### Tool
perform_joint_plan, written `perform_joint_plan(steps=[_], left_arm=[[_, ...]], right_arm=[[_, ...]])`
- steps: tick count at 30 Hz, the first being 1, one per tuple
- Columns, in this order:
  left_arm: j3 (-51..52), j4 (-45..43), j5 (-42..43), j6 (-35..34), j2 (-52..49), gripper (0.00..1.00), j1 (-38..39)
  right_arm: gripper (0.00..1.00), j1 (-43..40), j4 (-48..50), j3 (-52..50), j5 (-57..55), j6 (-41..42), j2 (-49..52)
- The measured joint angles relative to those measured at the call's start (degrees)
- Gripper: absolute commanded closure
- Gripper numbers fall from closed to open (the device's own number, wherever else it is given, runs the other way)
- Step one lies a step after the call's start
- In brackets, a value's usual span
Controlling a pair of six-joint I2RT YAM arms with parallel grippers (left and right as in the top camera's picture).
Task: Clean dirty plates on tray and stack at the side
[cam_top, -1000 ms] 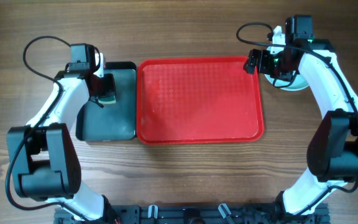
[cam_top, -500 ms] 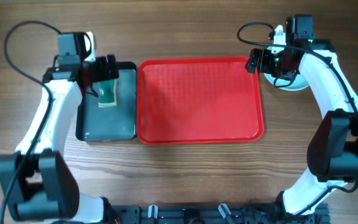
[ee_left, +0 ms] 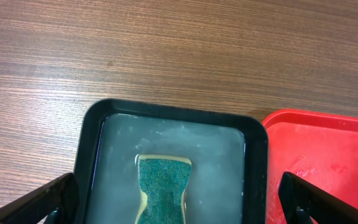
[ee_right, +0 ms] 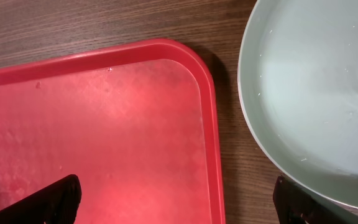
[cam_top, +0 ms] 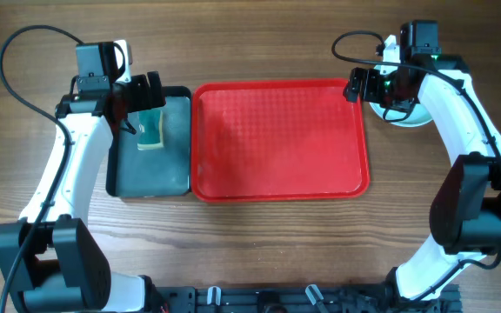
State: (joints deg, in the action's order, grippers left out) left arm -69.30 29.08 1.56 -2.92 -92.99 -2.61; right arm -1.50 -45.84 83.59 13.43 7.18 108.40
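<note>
Left jaws were wide open, nothing in them. They hung over the far end of the black tray (cam_top: 150,169), above the green sponge (cam_top: 150,130).

Left wrist view: the sponge (ee_left: 162,186) lay flat, green side up, in shallow cloudy water in the black tray (ee_left: 92,124). My left fingertips (ee_left: 36,202) sat at the two bottom corners of the view, well clear of it on either side. A corner of the red tray (ee_left: 334,155) showed just right of the black tray. Couldn't tell if the two touched.

Right jaws were also wide open and empty, at the far right corner of the red tray (cam_top: 281,139).

Right wrist view: my right fingertips (ee_right: 42,199) were far apart, one over the tray's wet floor, the other over the near rim of the pale aqua plate (ee_right: 316,93). That plate sat on the table (ee_right: 229,168) just right of the tray rim, with a narrow strip of wood between them, not touching. A second rim showed under its near edge. Couldn't tell how many were stacked.

Overhead, the plate was mostly hidden by my right arm (cam_top: 459,104), with only a pale edge showing (cam_top: 407,120). The red tray sat mid-table, long side across, with the black tray just to its left.
</note>
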Motion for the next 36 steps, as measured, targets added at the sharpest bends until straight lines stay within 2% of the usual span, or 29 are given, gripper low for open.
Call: perform_joint_plan(steps=[15,23,36], left_arm=[[0.0,0.0,0.0,-0.2,0.0,0.0,0.0],[0.0,0.0,0.0,-0.2,0.0,0.0,0.0],[0.0,0.0,0.0,-0.2,0.0,0.0,0.0]], right_arm=[[0.0,0.0,0.0,0.0,0.0,0.0,-2.4],[0.0,0.1,0.2,0.0,-0.2,0.0,-26.9],[0.0,0.1,-1.6,0.0,-1.5,0.0,-50.9]])
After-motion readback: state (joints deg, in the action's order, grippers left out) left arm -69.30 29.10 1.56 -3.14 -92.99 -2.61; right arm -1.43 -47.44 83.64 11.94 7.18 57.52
